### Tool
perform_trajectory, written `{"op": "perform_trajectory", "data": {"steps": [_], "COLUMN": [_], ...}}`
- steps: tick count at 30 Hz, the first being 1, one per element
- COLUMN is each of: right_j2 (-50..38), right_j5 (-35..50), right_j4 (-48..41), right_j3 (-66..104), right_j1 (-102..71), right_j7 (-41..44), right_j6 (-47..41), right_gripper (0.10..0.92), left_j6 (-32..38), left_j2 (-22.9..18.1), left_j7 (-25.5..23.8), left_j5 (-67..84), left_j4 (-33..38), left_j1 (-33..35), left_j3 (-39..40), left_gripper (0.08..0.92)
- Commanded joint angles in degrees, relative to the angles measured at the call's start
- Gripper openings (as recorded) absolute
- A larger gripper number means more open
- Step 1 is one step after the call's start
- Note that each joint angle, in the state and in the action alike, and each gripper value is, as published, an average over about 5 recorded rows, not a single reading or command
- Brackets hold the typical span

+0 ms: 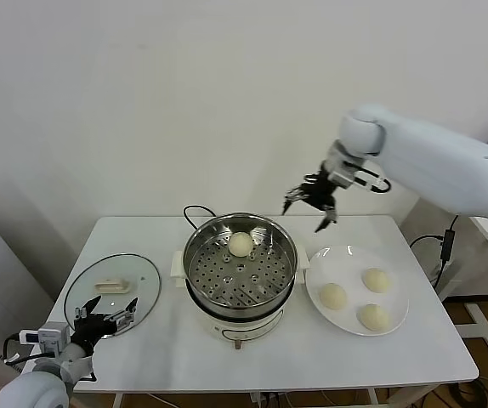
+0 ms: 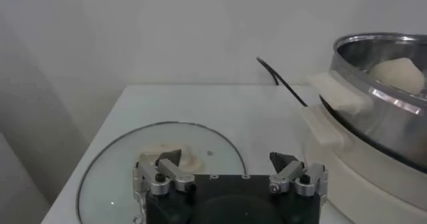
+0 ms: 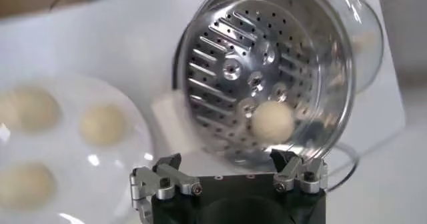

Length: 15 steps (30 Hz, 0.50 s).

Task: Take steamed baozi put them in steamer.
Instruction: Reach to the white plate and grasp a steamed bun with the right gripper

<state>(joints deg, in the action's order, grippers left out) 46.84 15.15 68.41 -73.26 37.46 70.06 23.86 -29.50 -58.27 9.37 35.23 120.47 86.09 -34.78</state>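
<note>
The steel steamer (image 1: 200, 270) stands mid-table with one baozi (image 1: 241, 244) on its perforated tray, toward the back. It also shows in the right wrist view (image 3: 272, 120) inside the steamer (image 3: 200, 79). Three baozi (image 1: 333, 295) (image 1: 376, 280) (image 1: 373, 317) lie on the white plate (image 1: 400, 302) to the right, also seen in the right wrist view (image 3: 101, 123). My right gripper (image 1: 309, 204) is open and empty, raised behind the steamer's right rim. My left gripper (image 1: 108, 311) is open and empty at the table's front left, over the glass lid (image 1: 99, 272).
The glass lid with its white handle (image 2: 163, 157) lies flat left of the steamer. A black power cord (image 1: 191, 210) runs behind the steamer. The steamer's white side handle (image 2: 320, 122) sticks out toward the lid. A white wall stands close behind the table.
</note>
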Motion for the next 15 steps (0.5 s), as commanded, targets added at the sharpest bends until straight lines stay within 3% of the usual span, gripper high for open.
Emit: {"op": "perform_trajectory", "data": {"steps": [1, 15], "right_j2": [-9.0, -5.7], "right_j5": [9.1, 2.0], "right_j4": [2.6, -2.5], "right_j3": [-6.2, 4.6], "right_j1": [0.4, -18.0], "right_j7": [0.1, -5.2], "right_j6": [-20.2, -20.7], "right_gripper": [0.823, 0.823], "left_j6": [0.0, 0.1], "left_j2": [0.0, 0.0], "left_j7": [0.0, 0.0], "left_j5": [0.1, 0.3], "left_j4": [0.0, 0.2], "left_j1": [0.0, 0.1], "left_j3": [0.0, -0.1], "left_gripper": [0.823, 0.823]}}
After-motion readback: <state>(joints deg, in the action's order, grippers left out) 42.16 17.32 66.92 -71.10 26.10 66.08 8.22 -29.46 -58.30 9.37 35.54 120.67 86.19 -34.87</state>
